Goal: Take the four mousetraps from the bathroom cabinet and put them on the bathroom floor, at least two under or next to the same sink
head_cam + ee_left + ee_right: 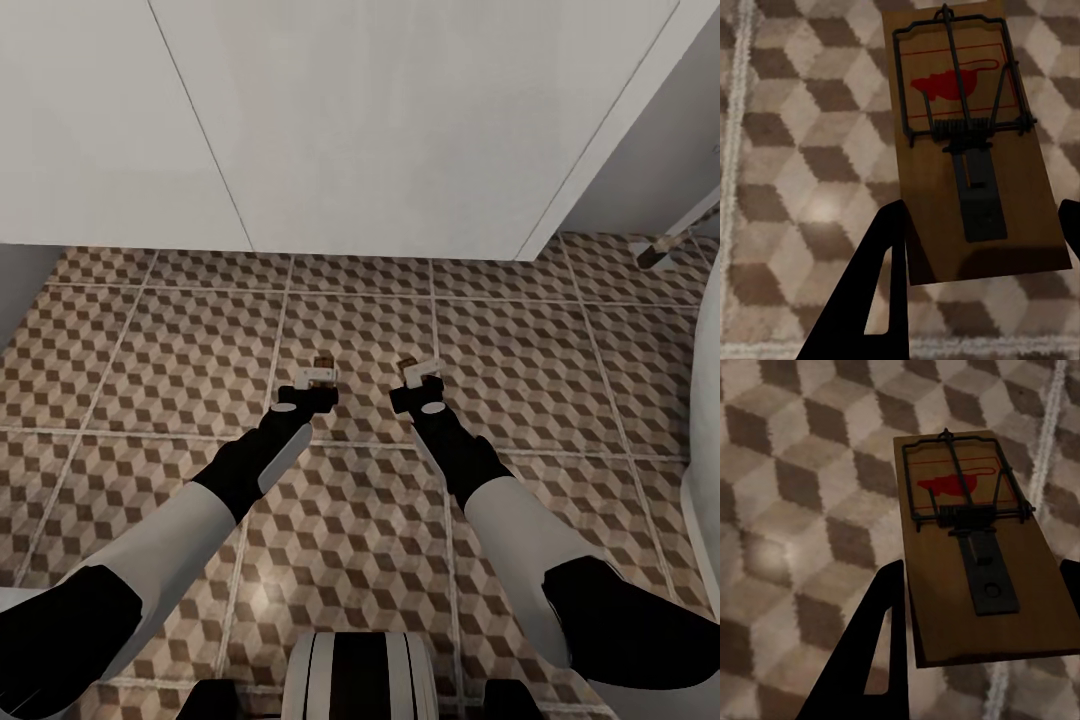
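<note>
Both arms stretched forward, low over the cube-patterned brown, beige and white tiled floor (560, 360), facing the white vanity front (400, 120) across the upper frame. Left gripper (318, 378) clamped on a flat brown wooden mousetrap with black wire bar and red mouse print (971, 142), dark fingers (881, 285) pinching its near end. Right gripper (420, 372) likewise pinching a second brown wooden mousetrap (979, 547), held just above the tiles. Best done slowly: lower each plate flat, close against the vanity base, part the fingers only once wood meets tile, then lift straight away without nudging.
</note>
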{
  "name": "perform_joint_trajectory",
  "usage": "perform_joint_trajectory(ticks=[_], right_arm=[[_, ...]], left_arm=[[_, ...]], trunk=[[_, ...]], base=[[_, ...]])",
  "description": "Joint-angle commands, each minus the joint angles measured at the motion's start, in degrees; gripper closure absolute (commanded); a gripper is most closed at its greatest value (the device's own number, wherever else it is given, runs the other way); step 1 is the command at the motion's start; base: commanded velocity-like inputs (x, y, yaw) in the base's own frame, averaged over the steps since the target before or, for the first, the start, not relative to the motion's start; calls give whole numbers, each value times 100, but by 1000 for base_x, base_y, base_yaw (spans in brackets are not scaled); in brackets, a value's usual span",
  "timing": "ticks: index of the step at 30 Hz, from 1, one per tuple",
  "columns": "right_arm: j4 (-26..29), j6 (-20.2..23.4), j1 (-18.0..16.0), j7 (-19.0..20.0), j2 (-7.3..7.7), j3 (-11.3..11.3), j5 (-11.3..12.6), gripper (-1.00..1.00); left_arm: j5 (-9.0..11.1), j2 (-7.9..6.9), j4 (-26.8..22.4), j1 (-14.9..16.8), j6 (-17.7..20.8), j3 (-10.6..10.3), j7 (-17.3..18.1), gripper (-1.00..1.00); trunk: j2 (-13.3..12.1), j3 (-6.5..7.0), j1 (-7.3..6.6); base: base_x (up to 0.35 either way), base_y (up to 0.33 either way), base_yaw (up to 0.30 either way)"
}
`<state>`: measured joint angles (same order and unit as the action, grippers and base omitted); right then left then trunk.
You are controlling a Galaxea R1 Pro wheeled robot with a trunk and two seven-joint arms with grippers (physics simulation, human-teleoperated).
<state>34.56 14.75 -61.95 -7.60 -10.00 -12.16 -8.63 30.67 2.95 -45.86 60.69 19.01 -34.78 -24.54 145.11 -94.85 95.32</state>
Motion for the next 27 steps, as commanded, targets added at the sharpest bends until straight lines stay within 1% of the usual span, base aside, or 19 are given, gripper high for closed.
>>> perform_joint_trajectory(ticks=[1,9,23,27], right_arm=[[7,48,-2,-22,0,-14,-51,100],[7,19,-2,-22,0,-14,-56,100],[8,19,-2,-22,0,-14,-56,100],[12,19,-2,-22,0,-14,-57,100]], left_arm=[[45,-4,-4,4,15,-25,-54,100],[43,-4,-1,4,15,-29,-59,100],[41,-5,-30,4,15,-32,-59,100],[41,-5,-32,4,15,-36,-59,100]], trunk=[[1,-3,-1],[1,-3,-1],[20,-313,35],[20,-313,35]], base=[[3,1,0],[1,0,0],[0,0,0],[0,0,0]])
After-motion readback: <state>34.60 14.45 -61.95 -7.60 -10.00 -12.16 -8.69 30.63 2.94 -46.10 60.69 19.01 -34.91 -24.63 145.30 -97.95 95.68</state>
